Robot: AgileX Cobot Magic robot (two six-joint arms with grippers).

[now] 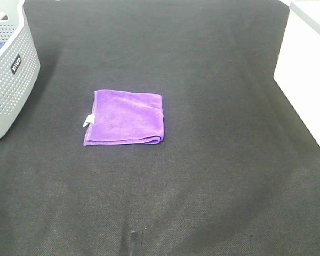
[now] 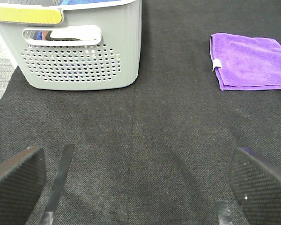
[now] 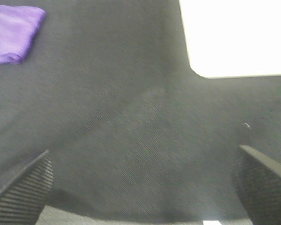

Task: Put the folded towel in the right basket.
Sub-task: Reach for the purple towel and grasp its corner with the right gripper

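Note:
A folded purple towel with a small white tag lies flat on the black mat, left of centre. It also shows in the left wrist view and at the edge of the right wrist view. The white right basket stands at the right edge; the right wrist view shows its wall. My left gripper is open and empty, well short of the towel. My right gripper is open and empty above bare mat between towel and basket. Neither gripper shows in the exterior view.
A grey perforated basket holding something blue stands at the far left; it is close ahead in the left wrist view. The black mat covers the table. A small dark object sits at the near edge.

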